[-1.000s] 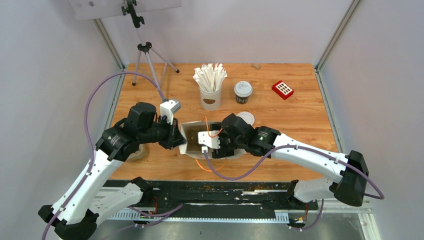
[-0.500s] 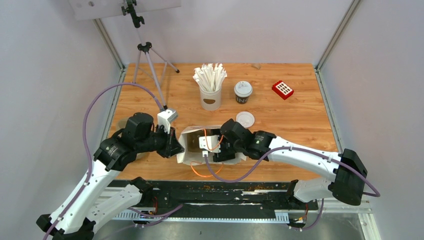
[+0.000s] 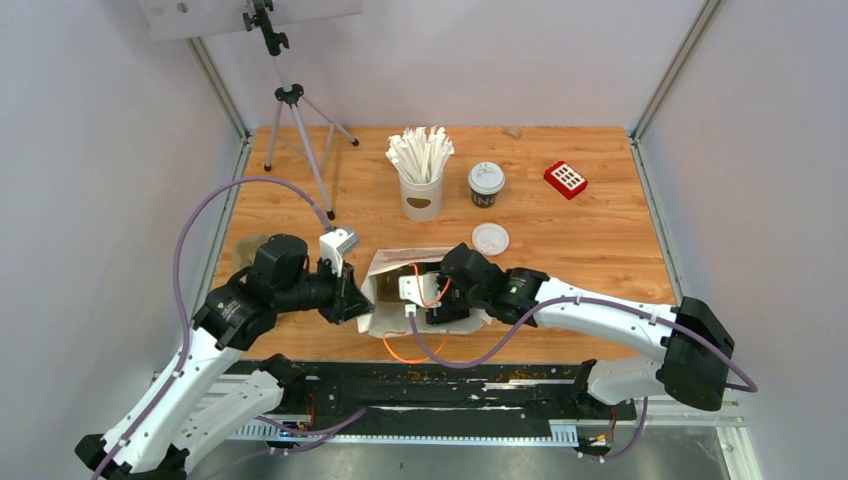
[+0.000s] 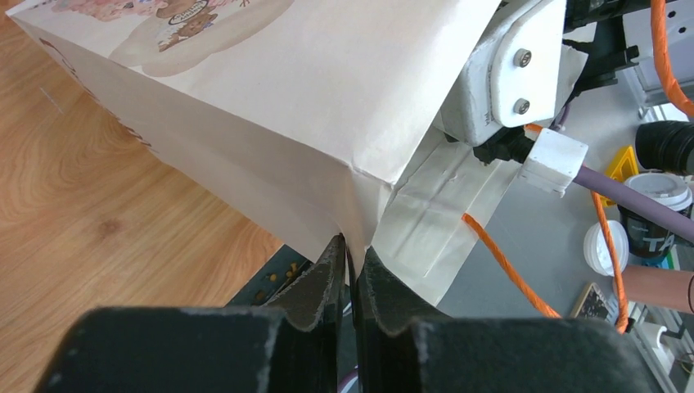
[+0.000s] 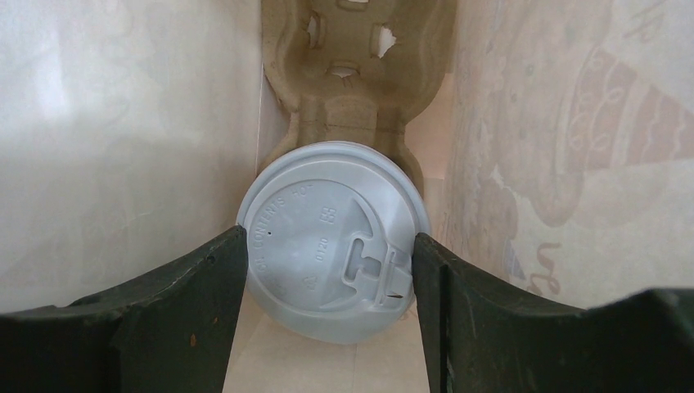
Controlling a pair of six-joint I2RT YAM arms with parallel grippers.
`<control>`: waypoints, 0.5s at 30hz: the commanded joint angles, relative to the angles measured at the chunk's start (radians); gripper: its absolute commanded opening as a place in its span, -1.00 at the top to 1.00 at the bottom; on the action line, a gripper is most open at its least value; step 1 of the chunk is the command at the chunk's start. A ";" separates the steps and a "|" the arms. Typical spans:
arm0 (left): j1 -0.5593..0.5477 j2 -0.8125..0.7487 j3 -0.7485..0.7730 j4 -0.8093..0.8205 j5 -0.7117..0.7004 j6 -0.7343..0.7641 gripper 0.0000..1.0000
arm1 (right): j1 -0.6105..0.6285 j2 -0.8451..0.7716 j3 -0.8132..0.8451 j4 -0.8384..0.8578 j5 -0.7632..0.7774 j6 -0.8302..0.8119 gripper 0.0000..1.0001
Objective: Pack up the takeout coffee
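White paper sits between the jaws of your left gripper (image 4: pixel 352 250), which are nearly together on a corner fold of the paper bag (image 4: pixel 327 98). The bag stands open by the middle of the table's (image 3: pixel 600 240) near edge. Your right gripper (image 5: pixel 330 246) is inside the bag, its fingers pressed to both sides of the first coffee cup (image 5: pixel 331 221), white lid facing the camera, with the pulp carrier (image 5: pixel 352 90) just behind it. Toward the far edge the cup of sticks (image 3: pixel 422 195) stands, the second coffee cup (image 3: pixel 486 185) just beside it on the right. A loose white lid (image 3: pixel 490 239) lies nearer you, and a red block (image 3: pixel 566 179) sits toward the far right corner.
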 commanded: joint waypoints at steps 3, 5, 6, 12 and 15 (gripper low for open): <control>0.002 0.010 0.013 0.038 0.031 0.034 0.66 | -0.001 0.034 -0.018 0.000 0.014 0.002 -0.21; 0.003 0.018 0.017 0.037 0.034 0.039 0.66 | -0.001 0.042 -0.022 0.003 0.014 0.004 -0.23; 0.002 0.021 0.016 0.037 0.034 0.042 0.66 | -0.002 0.046 -0.024 0.006 0.015 0.006 -0.23; 0.002 0.033 0.020 0.034 0.035 0.053 0.66 | -0.010 0.062 -0.025 0.009 0.015 0.011 -0.30; 0.003 0.036 0.023 0.028 0.029 0.058 0.66 | -0.010 0.057 -0.018 0.007 0.015 0.005 -0.36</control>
